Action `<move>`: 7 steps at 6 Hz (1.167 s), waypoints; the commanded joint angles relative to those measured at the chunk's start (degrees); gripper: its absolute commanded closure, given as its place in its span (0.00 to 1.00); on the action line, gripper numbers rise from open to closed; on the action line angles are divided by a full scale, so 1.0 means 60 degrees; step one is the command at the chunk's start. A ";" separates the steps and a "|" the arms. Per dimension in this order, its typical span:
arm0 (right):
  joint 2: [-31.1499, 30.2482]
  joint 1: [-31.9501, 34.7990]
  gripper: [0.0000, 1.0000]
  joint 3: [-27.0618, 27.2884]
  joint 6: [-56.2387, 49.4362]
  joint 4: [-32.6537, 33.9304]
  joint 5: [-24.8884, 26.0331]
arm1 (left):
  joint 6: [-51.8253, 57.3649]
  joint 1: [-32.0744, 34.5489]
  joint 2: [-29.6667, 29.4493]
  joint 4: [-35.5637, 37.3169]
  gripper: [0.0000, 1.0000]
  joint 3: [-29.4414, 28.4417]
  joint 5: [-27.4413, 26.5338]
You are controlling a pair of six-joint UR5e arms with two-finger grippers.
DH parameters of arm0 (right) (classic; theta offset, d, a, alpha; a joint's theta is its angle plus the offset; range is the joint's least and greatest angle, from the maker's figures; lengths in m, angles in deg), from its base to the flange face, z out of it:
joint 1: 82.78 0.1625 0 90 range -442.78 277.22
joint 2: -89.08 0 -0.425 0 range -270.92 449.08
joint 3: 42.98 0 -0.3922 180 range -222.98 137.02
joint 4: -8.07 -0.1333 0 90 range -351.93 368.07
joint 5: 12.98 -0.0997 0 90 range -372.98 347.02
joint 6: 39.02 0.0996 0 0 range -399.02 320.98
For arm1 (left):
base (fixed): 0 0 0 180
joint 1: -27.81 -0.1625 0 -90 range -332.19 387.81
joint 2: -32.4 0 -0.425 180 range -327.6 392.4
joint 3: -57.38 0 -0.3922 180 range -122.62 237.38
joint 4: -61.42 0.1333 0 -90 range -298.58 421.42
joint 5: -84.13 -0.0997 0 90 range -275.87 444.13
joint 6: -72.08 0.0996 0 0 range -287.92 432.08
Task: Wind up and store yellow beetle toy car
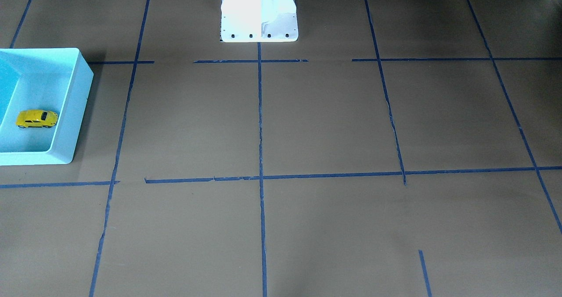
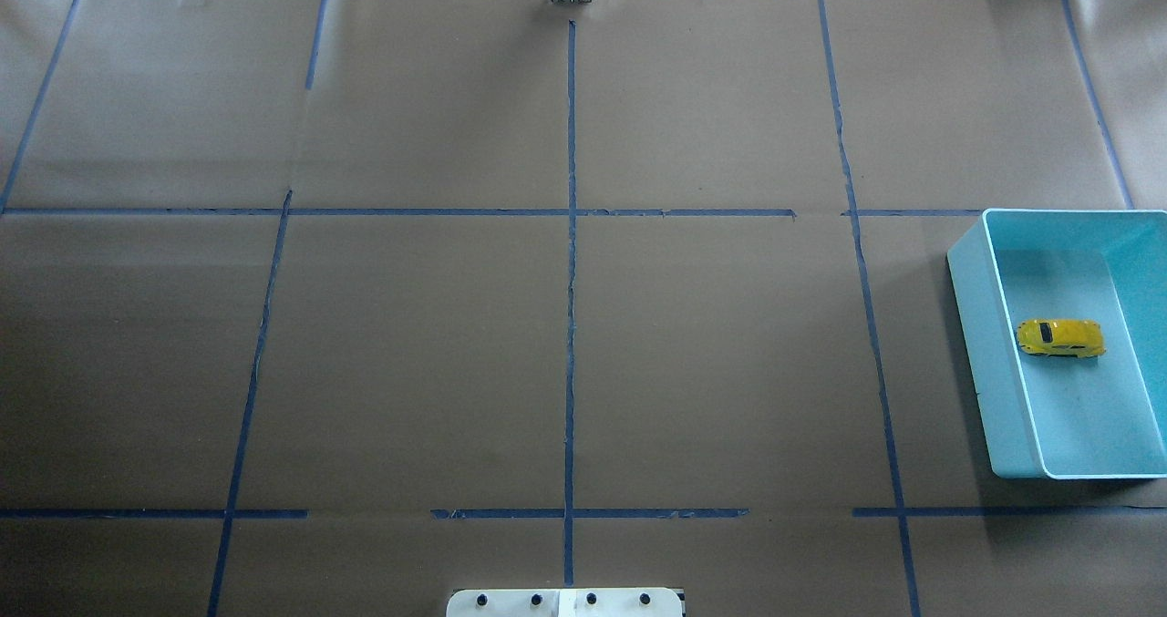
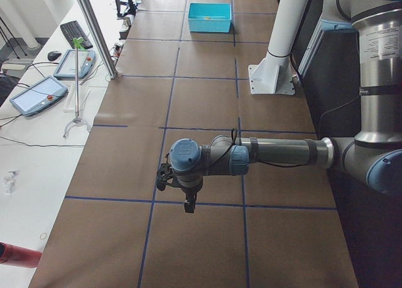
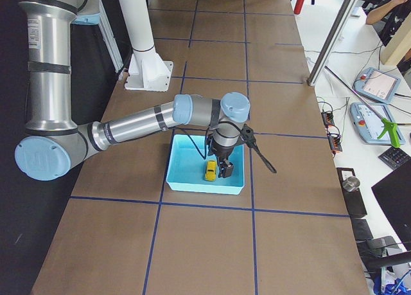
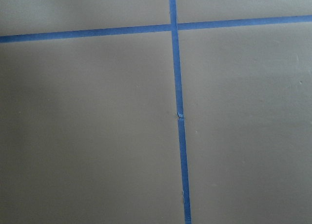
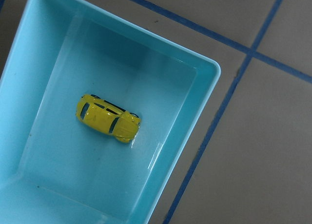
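The yellow beetle toy car (image 2: pixel 1060 337) lies on the floor of the turquoise bin (image 2: pixel 972 325) at the table's right end, free of any gripper. It also shows in the front view (image 1: pixel 37 118), the right wrist view (image 6: pixel 108 118) and the right side view (image 4: pixel 210 171). My right gripper (image 4: pixel 225 169) hangs above the bin, just over the car; I cannot tell whether it is open or shut. My left gripper (image 3: pixel 183 199) hovers over bare brown paper at the table's left end, far from the bin (image 3: pixel 210 17); its state cannot be told either.
Brown paper with blue tape lines (image 2: pixel 571 325) covers the table. The white robot base (image 1: pixel 259 14) stands at the robot's edge. A metal post (image 3: pixel 94 31), tablets and a keyboard sit beyond the far edge of the table.
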 commanded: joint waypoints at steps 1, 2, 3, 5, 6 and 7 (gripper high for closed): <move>-0.0346 0.1259 0.00 -0.0735 0.1537 0.0004 -0.0058 | 0.0018 0.0019 0.0005 0.0000 0.00 -0.0017 -0.0018; -0.0695 0.1890 0.00 -0.0828 0.2267 -0.0185 0.0016 | 0.0018 0.0034 0.0005 0.0000 0.00 0.0041 -0.0004; -0.0771 0.1896 0.00 -0.0843 0.2274 -0.0840 0.1032 | 0.0018 0.0019 0.0005 0.0000 0.00 0.0071 -0.0018; -0.0889 0.1795 0.00 -0.1642 0.2333 -0.2154 0.1087 | 0.0018 0.0019 -0.0010 0.0000 0.00 0.0013 -0.0004; -0.0918 0.1794 0.00 -0.2127 0.2362 -0.2657 0.0927 | 0.0018 0.0005 -0.0024 0.0000 0.00 -0.0017 -0.0004; -0.0788 0.1794 0.00 -0.2132 0.2362 -0.2677 0.0461 | 0.0018 0.0005 -0.0024 0.0000 0.00 -0.0060 -0.0018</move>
